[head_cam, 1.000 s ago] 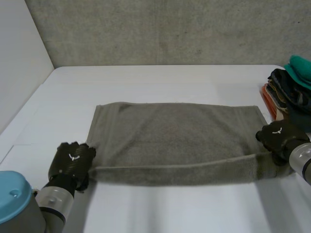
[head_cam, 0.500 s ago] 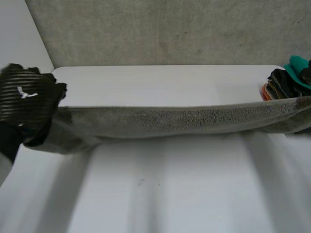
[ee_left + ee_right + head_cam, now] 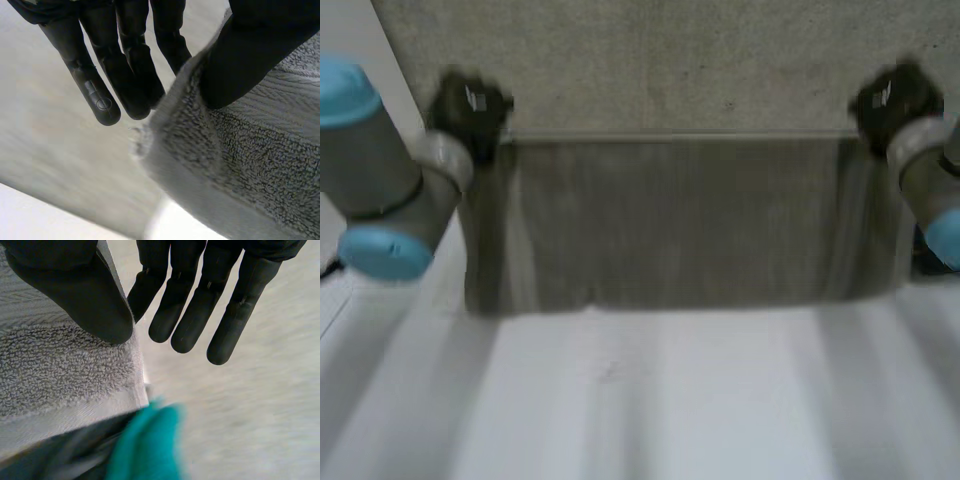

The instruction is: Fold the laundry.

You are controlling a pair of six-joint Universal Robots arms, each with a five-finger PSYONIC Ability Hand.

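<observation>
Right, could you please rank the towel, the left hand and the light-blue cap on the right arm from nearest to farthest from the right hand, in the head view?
1. towel: one upper corner is pinched in the right hand.
2. light-blue cap: just below, on the right arm.
3. left hand: across the towel's width, holding the other upper corner.

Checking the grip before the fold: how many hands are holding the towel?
2. The left hand pinches the towel at one top corner, and the right hand pinches the other. The towel hangs spread between them.
</observation>
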